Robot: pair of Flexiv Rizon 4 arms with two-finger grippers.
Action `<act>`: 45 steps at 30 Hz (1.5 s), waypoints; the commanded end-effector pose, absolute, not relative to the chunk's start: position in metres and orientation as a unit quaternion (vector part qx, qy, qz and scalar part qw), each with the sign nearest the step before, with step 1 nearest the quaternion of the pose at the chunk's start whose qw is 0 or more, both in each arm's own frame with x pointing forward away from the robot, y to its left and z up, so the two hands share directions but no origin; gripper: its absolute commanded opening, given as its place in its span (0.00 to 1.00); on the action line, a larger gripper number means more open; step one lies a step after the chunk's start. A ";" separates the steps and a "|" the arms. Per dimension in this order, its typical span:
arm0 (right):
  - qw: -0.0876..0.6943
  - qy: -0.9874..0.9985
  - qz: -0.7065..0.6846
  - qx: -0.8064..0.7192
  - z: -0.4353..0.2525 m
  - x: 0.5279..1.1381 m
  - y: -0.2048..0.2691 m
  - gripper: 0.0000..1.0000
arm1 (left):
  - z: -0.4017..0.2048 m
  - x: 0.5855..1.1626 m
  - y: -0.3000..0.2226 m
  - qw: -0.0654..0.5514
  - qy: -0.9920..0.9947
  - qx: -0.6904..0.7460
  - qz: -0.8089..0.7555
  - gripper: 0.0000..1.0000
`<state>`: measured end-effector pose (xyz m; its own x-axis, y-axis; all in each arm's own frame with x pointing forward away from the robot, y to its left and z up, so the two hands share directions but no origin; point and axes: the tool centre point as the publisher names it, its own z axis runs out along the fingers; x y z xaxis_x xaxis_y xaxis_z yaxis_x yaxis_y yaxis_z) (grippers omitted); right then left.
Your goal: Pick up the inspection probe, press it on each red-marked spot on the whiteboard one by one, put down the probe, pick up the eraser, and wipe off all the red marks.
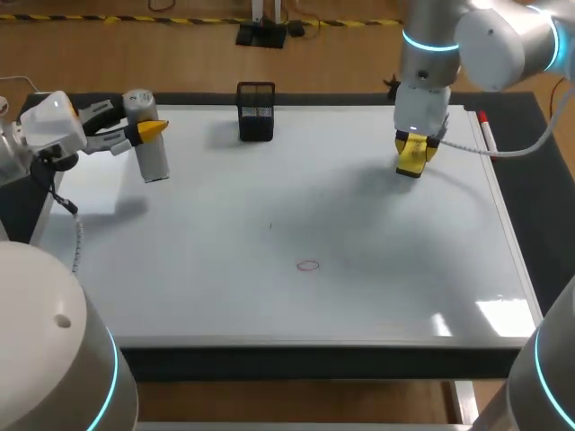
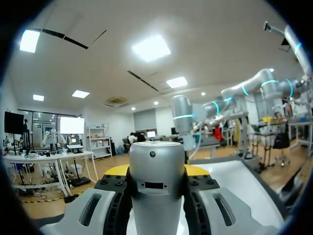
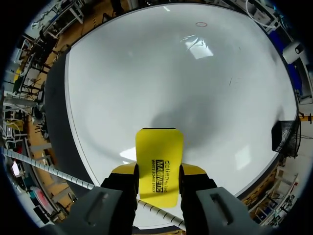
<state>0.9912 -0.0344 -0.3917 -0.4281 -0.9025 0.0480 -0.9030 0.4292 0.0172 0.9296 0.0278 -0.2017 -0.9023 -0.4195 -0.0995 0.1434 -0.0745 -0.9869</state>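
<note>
A white whiteboard (image 1: pixel 225 287) covers nearly all of a dark counter (image 1: pixel 314 364), its glossy face catching patches of ceiling light near the front right corner. Two robot arms come in over it, one from each side.

The left claw (image 1: pixel 149 131) is clamped from both sides on the one inspection probe (image 1: pixel 151 144), a silver cylinder held roughly upright over the board's far left corner. In the left wrist view the probe's rounded end fills the space between the two yellow tips.

The right claw (image 1: pixel 415 154) pinches the one eraser (image 3: pixel 159 159), a yellow block that sticks out ahead of its fingers over the board's far right part. A soft shadow lies on the board just ahead of it. Whether the eraser touches the surface cannot be told.

One red mark (image 1: pixel 308 265) shows on the board, a small thin ring. It lies well apart from both claws, nearer the right one, and in the right wrist view far ahead of that claw. A single faint dark tick (image 1: pixel 269 224) sits between the ring and the left claw.

One black mesh pen holder (image 1: pixel 256 111) stands at the board's far edge between the two claws, nearer the left. One red-capped marker (image 1: pixel 485 131) lies along the board's right rim, near the right claw on its outer side.
</note>
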 end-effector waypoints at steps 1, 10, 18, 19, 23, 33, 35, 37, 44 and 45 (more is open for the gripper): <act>0.026 -0.845 0.006 0.535 -0.391 0.992 -0.035 0.00 | -0.201 0.929 0.028 0.195 0.652 -0.106 -0.725 0.00; 0.026 -0.845 0.006 0.535 -0.391 0.992 -0.035 0.00 | -0.201 0.929 0.028 0.195 0.652 -0.106 -0.725 0.00; 0.026 -0.845 0.006 0.535 -0.391 0.992 -0.035 0.00 | -0.203 0.898 -0.005 0.191 0.654 -0.083 -0.727 0.00; 0.026 -0.845 0.006 0.535 -0.391 0.992 -0.035 0.00 | -0.202 0.893 -0.010 0.190 0.655 -0.079 -0.727 0.00; 0.026 -0.845 0.006 0.535 -0.391 0.992 -0.035 0.00 | -0.198 0.873 -0.031 0.185 0.654 -0.062 -0.731 0.00; 0.026 -0.845 0.006 0.535 -0.391 0.992 -0.035 0.00 | -0.194 0.827 -0.080 0.170 0.647 -0.033 -0.743 0.00; 0.026 -0.845 0.006 0.535 -0.391 0.992 -0.035 0.00 | -0.196 0.817 -0.091 0.163 0.646 -0.030 -0.745 0.00; 0.026 -0.845 0.006 0.535 -0.391 0.992 -0.035 0.00 | -0.197 0.806 -0.104 0.158 0.646 -0.027 -0.747 0.00; 0.026 -0.845 0.006 0.535 -0.391 0.992 -0.035 0.00 | -0.203 0.782 -0.147 0.131 0.645 -0.022 -0.752 0.00; 0.026 -0.845 0.006 0.535 -0.391 0.992 -0.035 0.00 | -0.205 0.779 -0.153 0.128 0.645 -0.022 -0.753 0.00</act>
